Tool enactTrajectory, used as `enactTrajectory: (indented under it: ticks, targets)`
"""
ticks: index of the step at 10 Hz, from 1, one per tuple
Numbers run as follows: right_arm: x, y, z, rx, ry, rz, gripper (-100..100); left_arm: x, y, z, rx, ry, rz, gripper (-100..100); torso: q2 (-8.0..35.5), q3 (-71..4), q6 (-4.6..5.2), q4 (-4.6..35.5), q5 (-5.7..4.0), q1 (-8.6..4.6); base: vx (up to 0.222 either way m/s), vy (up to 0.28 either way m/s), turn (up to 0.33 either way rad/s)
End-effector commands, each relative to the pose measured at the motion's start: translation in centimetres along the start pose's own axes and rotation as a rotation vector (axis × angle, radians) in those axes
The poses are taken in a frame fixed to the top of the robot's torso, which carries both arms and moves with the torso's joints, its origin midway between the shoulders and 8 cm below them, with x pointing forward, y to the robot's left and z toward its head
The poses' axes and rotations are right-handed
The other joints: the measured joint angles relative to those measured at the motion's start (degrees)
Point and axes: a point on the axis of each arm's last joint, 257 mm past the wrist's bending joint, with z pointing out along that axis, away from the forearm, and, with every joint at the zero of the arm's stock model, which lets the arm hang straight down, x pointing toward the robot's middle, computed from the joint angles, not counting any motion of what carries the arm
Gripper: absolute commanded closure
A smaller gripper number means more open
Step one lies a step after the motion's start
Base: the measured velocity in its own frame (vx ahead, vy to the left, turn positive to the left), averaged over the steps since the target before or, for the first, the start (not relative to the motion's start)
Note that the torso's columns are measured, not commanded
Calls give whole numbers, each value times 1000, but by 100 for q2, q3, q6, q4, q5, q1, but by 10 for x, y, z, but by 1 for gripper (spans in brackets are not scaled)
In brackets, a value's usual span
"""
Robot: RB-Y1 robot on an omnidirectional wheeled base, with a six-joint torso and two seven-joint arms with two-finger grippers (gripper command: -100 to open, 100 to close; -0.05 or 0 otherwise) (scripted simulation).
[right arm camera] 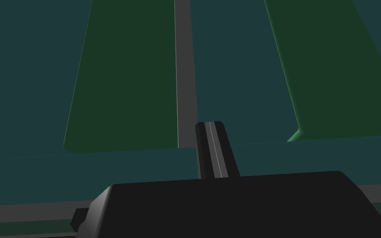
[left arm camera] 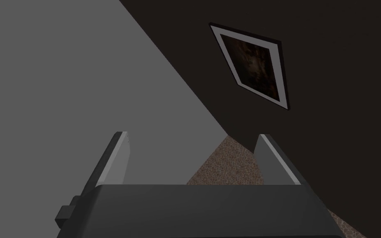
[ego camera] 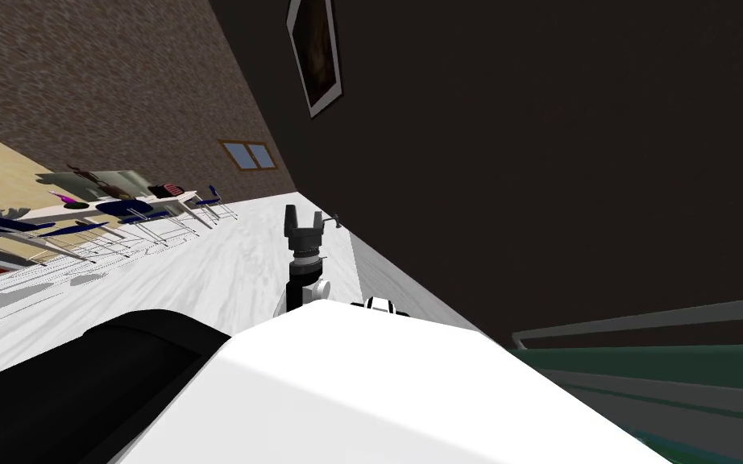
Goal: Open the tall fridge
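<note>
A: Teal-green, that's the fridge [right arm camera: 32, 82] front, standing at the robot's right, close ahead of the right end effector [right arm camera: 211, 126]. A grey strip [right arm camera: 184, 74] runs between two greener panels [right arm camera: 127, 82].
B: And its fingers [right arm camera: 216, 153]?
A: Pressed flat together, nothing between them.
B: The left end effector [ego camera: 304, 217]?
A: Upright out in front of the robot, off to the fridge's left and well apart from it, blades spread wide, holding nothing.

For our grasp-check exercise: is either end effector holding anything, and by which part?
Nothing is held. The left end effector is open and empty; the right end effector is shut on nothing, before a teal and green surface.
</note>
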Motion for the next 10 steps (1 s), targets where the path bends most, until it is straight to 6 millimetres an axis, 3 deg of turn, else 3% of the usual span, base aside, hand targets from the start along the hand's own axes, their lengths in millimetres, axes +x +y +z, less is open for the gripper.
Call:
enactTrajectory:
  ticks: [1,2,6,8,9,10]
  targets:
    - [25,-4,-11,-1,69,-5,100,0,0,0,0,0,0,0,34,22,0,11,5,15,286,40,-5]
    - [15,-19,-8,-3,52,-6,-100,0,0,0,0,0,0,0,60,40,2,21,6,15,113,-4,6]
    - [1,-51,-12,-4,54,-5,-100,0,0,0,0,0,0,0,77,55,3,29,-2,-3,-71,-33,8]
    - [1,-54,-13,-4,54,-7,-100,0,0,0,0,0,0,0,17,12,1,6,4,10,-31,-20,3]
    - [0,-54,-14,-5,54,-4,0,0,0,0,0,0,0,0,14,11,1,5,3,11,-7,-2,-1]
    - [0,-54,-14,-5,54,-4,0,0,0,0,0,0,0,0,24,16,1,8,4,10,0,0,0]
